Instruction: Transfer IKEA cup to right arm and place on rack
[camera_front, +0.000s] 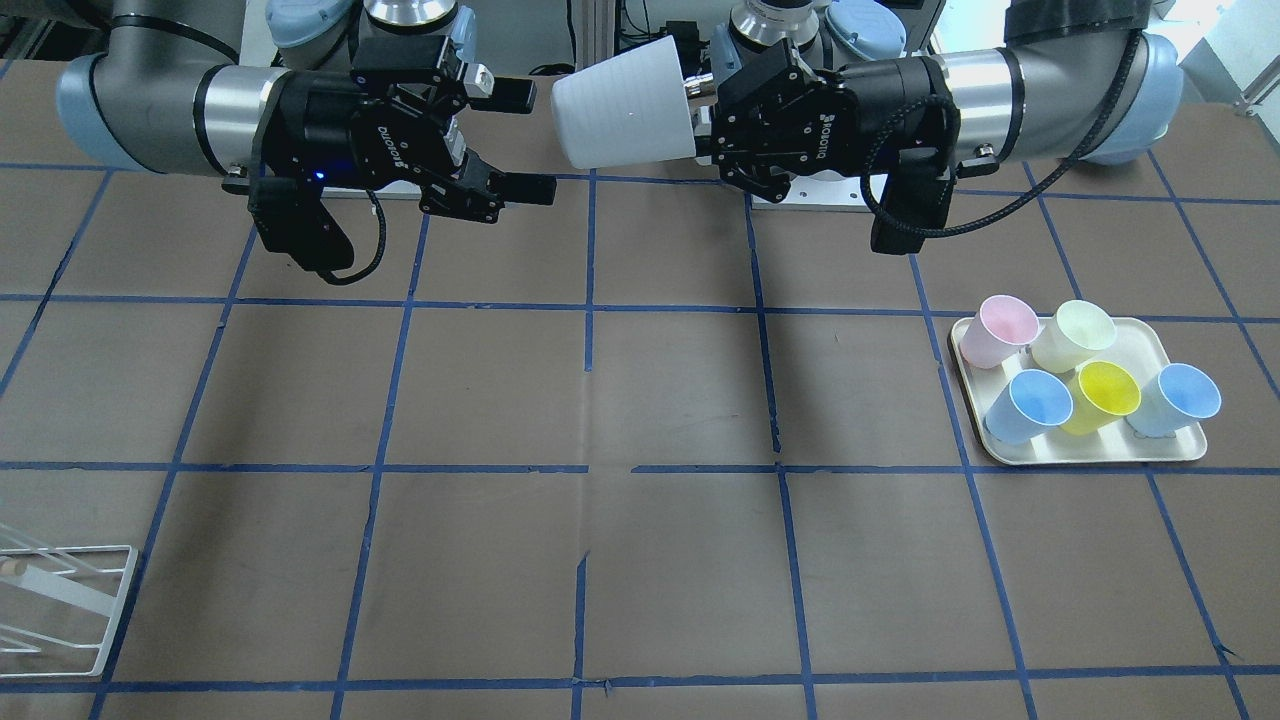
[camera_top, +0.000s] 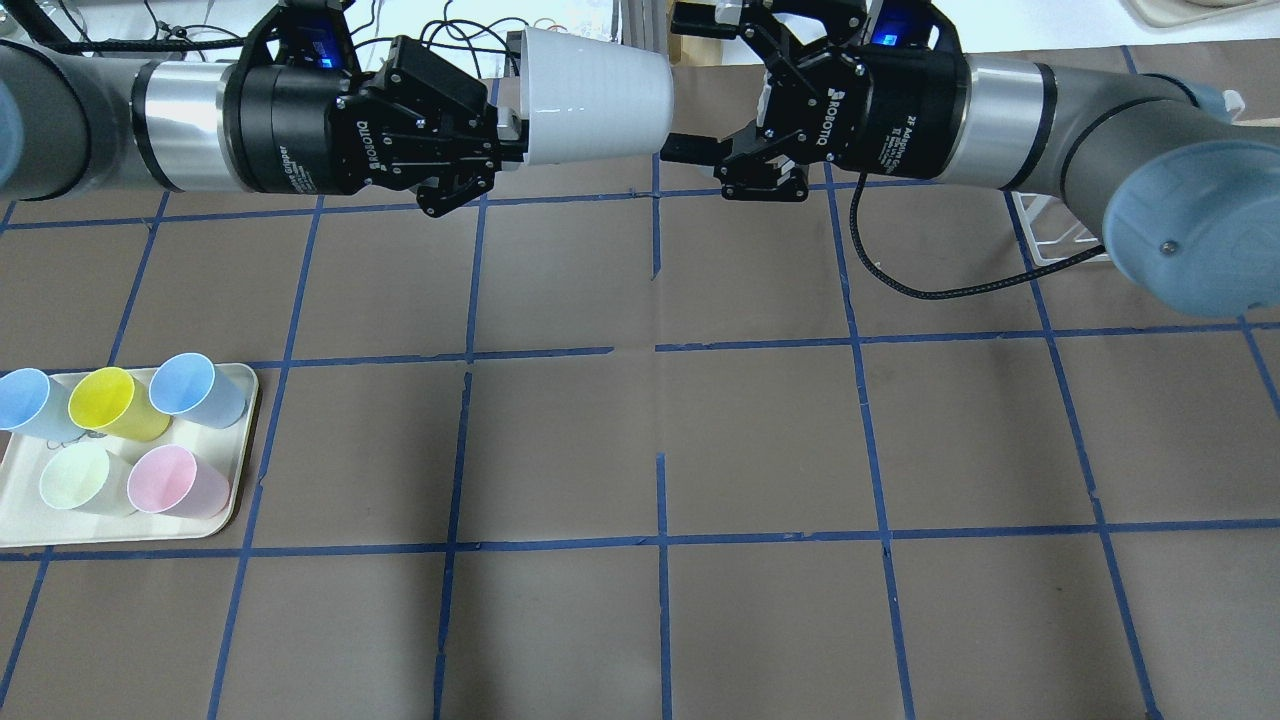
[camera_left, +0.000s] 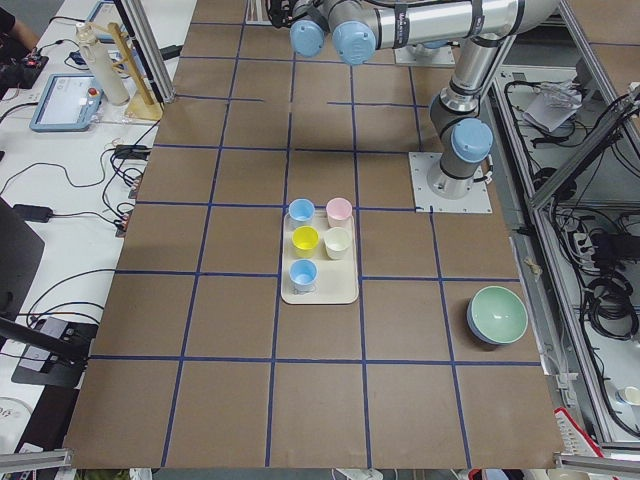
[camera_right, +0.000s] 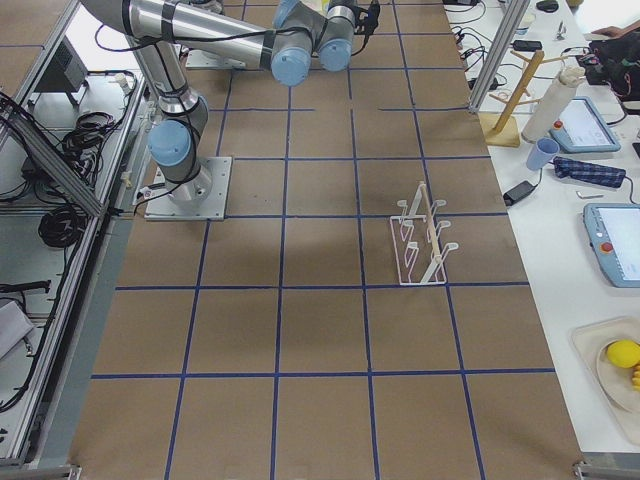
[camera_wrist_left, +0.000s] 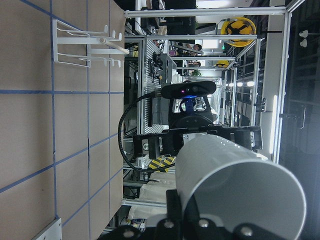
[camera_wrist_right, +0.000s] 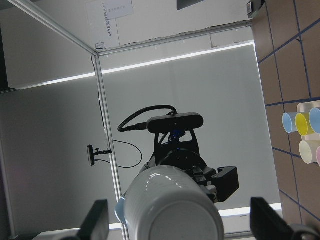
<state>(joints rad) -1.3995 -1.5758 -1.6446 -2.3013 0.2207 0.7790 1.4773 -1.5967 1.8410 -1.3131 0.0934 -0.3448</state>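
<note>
The IKEA cup (camera_top: 595, 95), pale grey-white, is held level in the air high above the middle of the table. My left gripper (camera_top: 515, 130) is shut on its rim, with the cup's base pointing at my right gripper (camera_top: 690, 85). The right gripper is open, and its fingertips just reach the cup's base on either side without touching it. In the front view the cup (camera_front: 620, 105) sits between the left gripper (camera_front: 700, 110) and the right gripper (camera_front: 525, 140). In the right wrist view the cup's base (camera_wrist_right: 170, 205) lies between the spread fingers (camera_wrist_right: 95, 225). The white wire rack (camera_top: 1050, 235) stands on the table at the right.
A cream tray (camera_top: 20, 530) at the left holds two light blue cups, a yellow (camera_top: 110, 400), a pale green and a pink cup. The rack also shows in the front view (camera_front: 60, 600) and the exterior right view (camera_right: 420, 245). A green bowl (camera_left: 497, 315) sits near the robot's base.
</note>
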